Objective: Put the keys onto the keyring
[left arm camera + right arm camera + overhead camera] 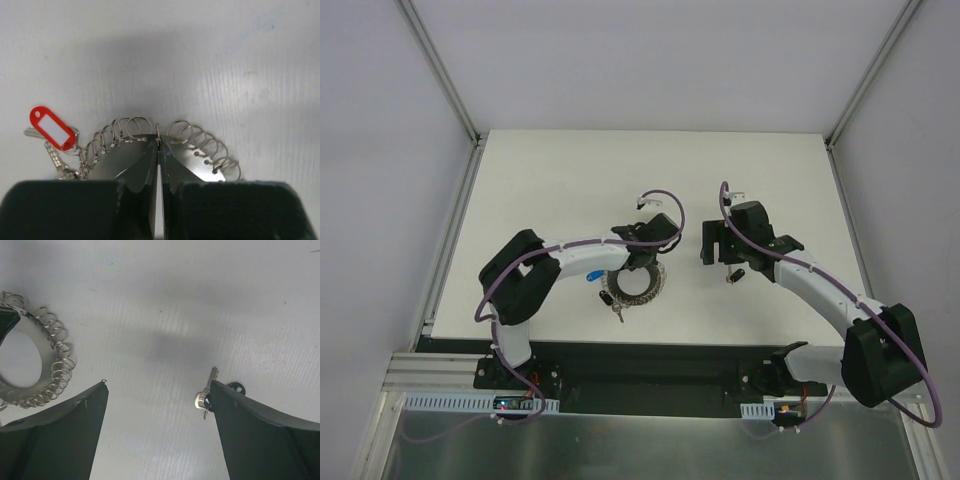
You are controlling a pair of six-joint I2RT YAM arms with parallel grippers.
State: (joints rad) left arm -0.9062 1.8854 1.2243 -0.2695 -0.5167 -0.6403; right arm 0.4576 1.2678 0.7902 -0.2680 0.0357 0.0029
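Top view: the left claw [642, 258] is over the keyring [632, 283] on the desk [550, 180]. The right claw [718, 250] hangs to the keyring's right, above a key [733, 272].
Left wrist: the claw is pressed together, pinching the keyring's rim.
Right wrist: the claw is spread wide, with the key beside one finger, well right of the keyring.

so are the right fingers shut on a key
No, the right fingers stand wide apart, and a key lies on the table beside one.

the keyring [56, 374] is cut by the left edge, and a key [209, 386] is half hidden behind a finger [260, 435].
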